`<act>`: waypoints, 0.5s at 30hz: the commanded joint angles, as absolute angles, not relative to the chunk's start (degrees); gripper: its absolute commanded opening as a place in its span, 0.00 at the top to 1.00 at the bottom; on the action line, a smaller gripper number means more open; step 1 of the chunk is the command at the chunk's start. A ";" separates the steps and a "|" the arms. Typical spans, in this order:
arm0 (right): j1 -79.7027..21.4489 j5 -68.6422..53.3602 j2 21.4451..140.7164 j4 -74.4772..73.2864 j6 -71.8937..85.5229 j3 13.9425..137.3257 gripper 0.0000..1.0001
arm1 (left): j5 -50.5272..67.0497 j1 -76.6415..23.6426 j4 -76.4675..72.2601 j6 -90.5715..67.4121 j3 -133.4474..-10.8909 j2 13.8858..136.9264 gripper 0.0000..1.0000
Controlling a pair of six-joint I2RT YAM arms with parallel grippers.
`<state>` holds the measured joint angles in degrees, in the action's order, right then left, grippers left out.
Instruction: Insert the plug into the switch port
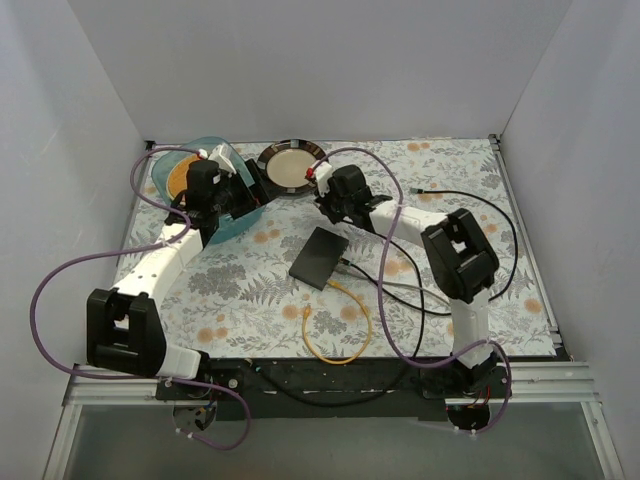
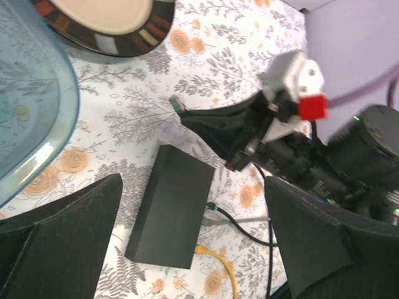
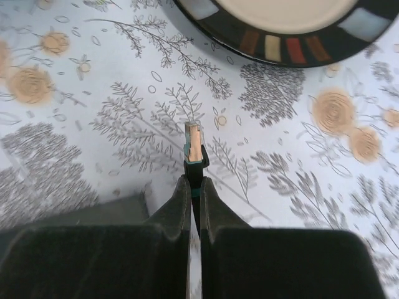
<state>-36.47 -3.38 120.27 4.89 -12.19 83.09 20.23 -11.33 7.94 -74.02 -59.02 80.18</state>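
The switch (image 1: 320, 257) is a flat dark grey box in mid-table, also in the left wrist view (image 2: 171, 212). Its port edge (image 2: 204, 227) faces right and holds a yellow cable end (image 2: 201, 250), a black cable and a grey one. The yellow cable (image 1: 348, 335) loops toward the front, and its free plug (image 1: 306, 314) lies on the cloth. My right gripper (image 3: 194, 180) is shut on a different connector (image 3: 194, 142), clear with a teal-black boot, just beyond the switch's far end (image 1: 322, 205). My left gripper (image 2: 193, 187) is open and empty, above and left of the switch.
A dark-rimmed plate (image 1: 290, 165) sits at the back centre, just beyond the right gripper. A blue translucent bowl (image 1: 195, 180) stands beside the left gripper. Black cables (image 1: 480, 215) trail across the right half. White walls enclose the floral cloth.
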 commanded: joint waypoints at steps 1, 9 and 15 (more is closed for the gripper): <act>-36.30 1.56 104.28 10.98 -11.34 76.13 0.99 | 25.83 -10.90 4.40 -77.07 -57.92 77.34 0.02; -42.00 12.28 86.76 13.45 -12.74 62.42 0.99 | 37.26 -11.51 -9.39 -88.93 -53.01 77.61 0.02; -49.30 22.22 83.58 10.99 -13.89 61.87 0.99 | 37.80 -15.54 -11.25 -89.74 -54.49 78.92 0.07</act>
<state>-46.37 14.06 84.38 11.29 -12.86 62.48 34.96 -12.45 -7.09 -87.68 -53.23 79.40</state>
